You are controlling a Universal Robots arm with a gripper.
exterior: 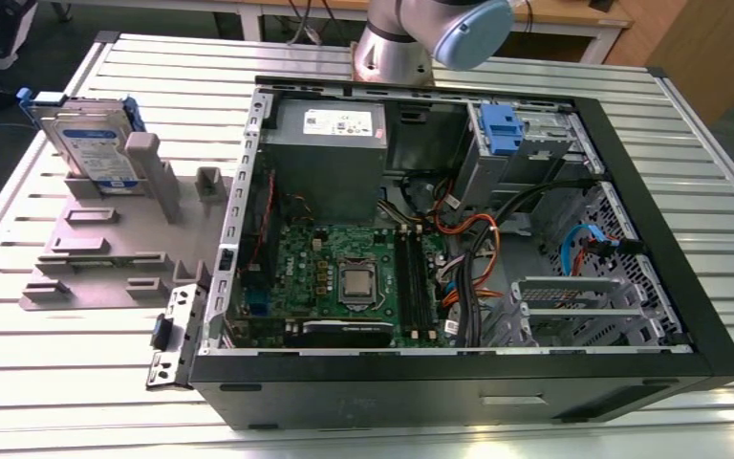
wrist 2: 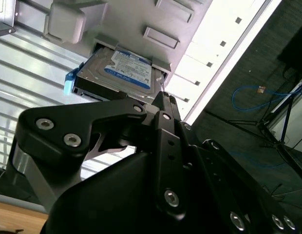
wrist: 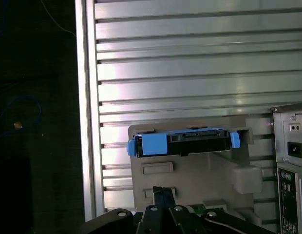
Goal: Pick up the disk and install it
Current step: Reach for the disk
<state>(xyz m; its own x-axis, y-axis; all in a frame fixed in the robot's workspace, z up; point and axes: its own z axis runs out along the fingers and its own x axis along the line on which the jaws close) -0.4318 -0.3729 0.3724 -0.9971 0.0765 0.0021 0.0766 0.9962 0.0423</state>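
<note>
Found the gripper (wrist 2: 161, 97) with jaws drawn fully together in both wrist views, tips meeting and nothing clamped between them. Saw it hanging clear of the disk (wrist 2: 124, 73), pointed toward it but touching neither it nor the grey stand (wrist 2: 136, 24) around it. Made out, in the second wrist view, the disk's silver face with the white-and-blue label turned to the camera and a blue rail along one side; in the first wrist view, met only its narrow edge, blue plastic at both ends, seated in the stand's slot. Placed the disk at the upper left of the exterior view – upright on its edge in the stand, label outward, blue rails framing it, not yet installed. Noted the stand lying flat on the slatted metal table (exterior: 61, 382), just beside the left wall of the open computer case (exterior: 469, 382). Counted inside the case a green motherboard (exterior: 341, 277) low in the middle, a grey power supply (exterior: 329, 143) above it and a blue carrier (exterior: 501, 129) in the bay toward the upper right. Spotted the arm (exterior: 419, 38) at the top edge of the exterior view, behind the case.
</note>
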